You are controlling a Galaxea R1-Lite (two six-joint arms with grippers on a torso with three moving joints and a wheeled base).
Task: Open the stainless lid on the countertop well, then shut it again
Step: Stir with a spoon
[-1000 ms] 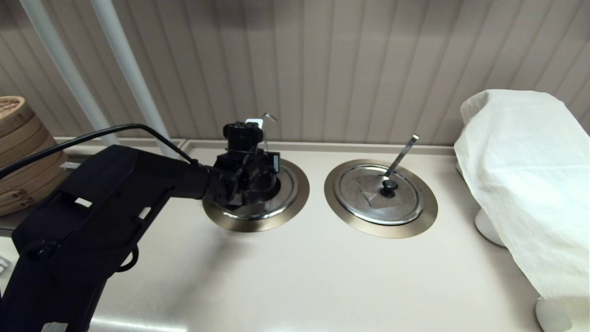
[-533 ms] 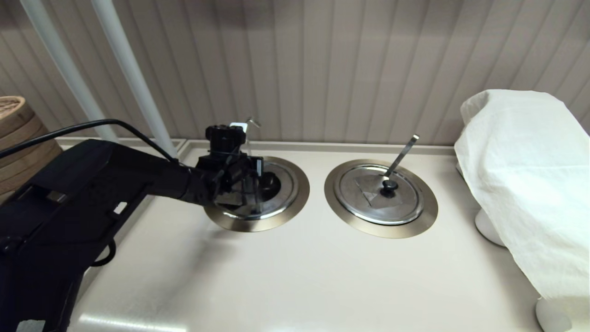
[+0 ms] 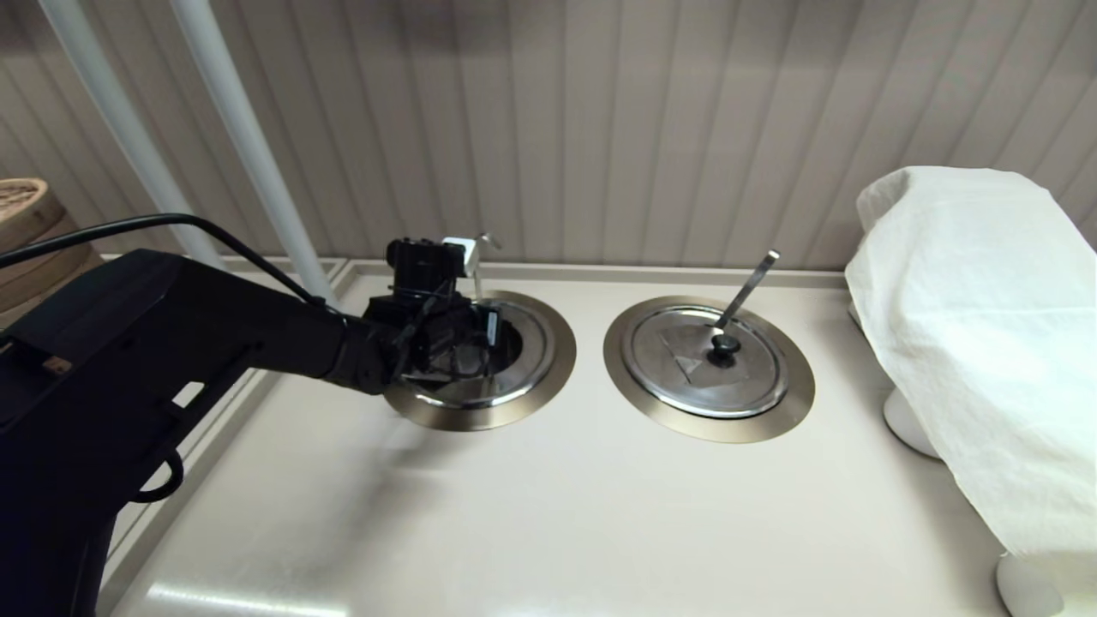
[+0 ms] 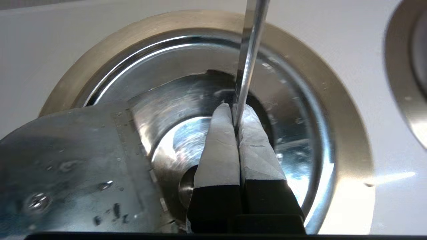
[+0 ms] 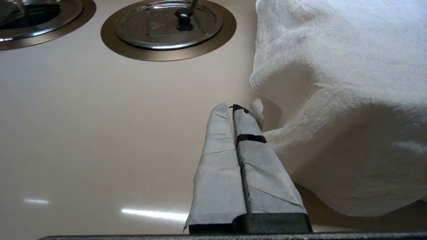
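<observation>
Since a second ago the left arm has drawn back toward the robot's left, pinching the thin ladle handle, so the dark mouth of the countertop well (image 3: pixel 548 377) now shows past the left pincer (image 3: pixel 480 338). In the left wrist view the lid sits tilted just beside the fingers (image 4: pixel 217 146), lifted off its seat and covering only the near-left part of the opening. The fingers are pressed together on the ladle handle.

Between the fingertips the thin ladle handle (image 4: pixel 248 50) rises out of the well, its long axis running away from the pincer toward the wall. Closing will mean bringing the lid back across the opening toward that handle, and the left arm is plainly the nearer one.

Farther off, the right pincer (image 5: pixel 233 110) hangs parked with fingers together, near a white cloth (image 5: pixel 333 83). Beyond it lies the twin lid (image 3: pixel 707 360).

No readable writing or brand shows.
</observation>
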